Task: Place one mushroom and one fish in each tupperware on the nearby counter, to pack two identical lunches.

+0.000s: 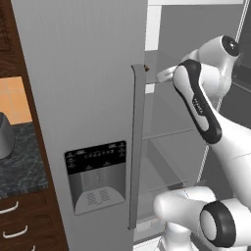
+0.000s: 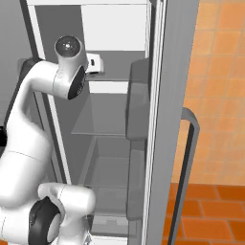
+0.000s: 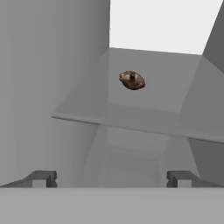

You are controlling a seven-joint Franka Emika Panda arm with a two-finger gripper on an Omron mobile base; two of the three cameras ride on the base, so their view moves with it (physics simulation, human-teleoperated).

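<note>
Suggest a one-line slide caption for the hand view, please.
Open gripper facing a mushroom lying alone on a grey fridge shelf.

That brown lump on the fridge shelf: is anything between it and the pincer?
No. In the hand view the open pincer faces the mushroom across bare shelf, still apart from it.

Flat, even rendered light, with no glare and only soft shading. The fridge interior (image 2: pixel 110 143) reads mid-grey, its back panel (image 3: pixel 162 24) bright white. Edges look slightly soft and pixelated; straight lines stay undistorted.
</note>
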